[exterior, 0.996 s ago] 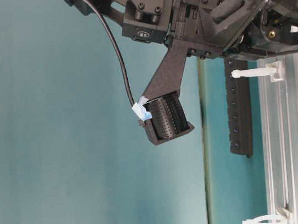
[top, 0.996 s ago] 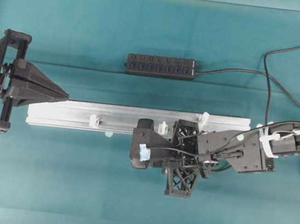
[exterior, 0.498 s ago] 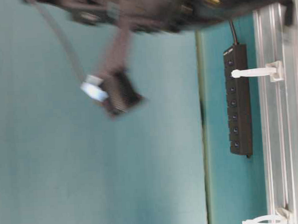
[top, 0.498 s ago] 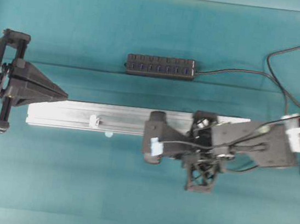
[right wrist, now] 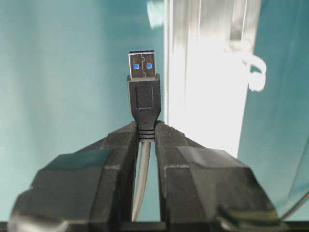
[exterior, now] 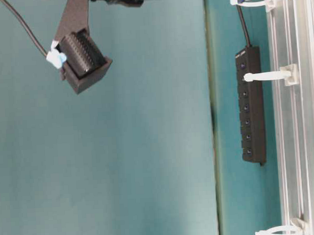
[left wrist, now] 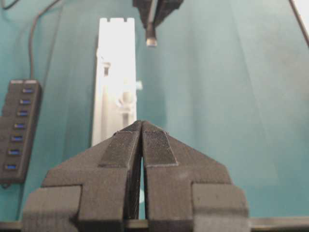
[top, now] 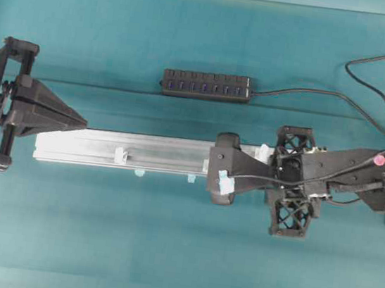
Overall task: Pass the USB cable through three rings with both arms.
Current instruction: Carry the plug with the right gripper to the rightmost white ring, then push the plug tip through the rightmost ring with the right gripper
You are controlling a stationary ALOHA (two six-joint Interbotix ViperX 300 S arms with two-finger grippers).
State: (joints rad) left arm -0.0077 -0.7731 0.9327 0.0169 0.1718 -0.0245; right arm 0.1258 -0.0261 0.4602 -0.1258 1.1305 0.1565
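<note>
My right gripper is shut on the USB cable just behind its black plug, which points forward along the near side of the silver rail. One ring stands on the rail ahead and to the right of the plug. From overhead, the right gripper sits beside the rightmost ring, with the other two rings to its left. The cable runs from the hub and loops towards the right arm. My left gripper is shut and empty, off the rail's left end.
A black multi-port USB hub lies behind the rail on the teal cloth. Small pale blue tape tabs sit along the rail's near edge. The table-level view shows the three rings and the right wrist camera housing hanging high.
The right arm has drawn back to the right along the rail and levelled out, still holding the plug. The cable loop at the right has shifted. The left arm has not moved.
</note>
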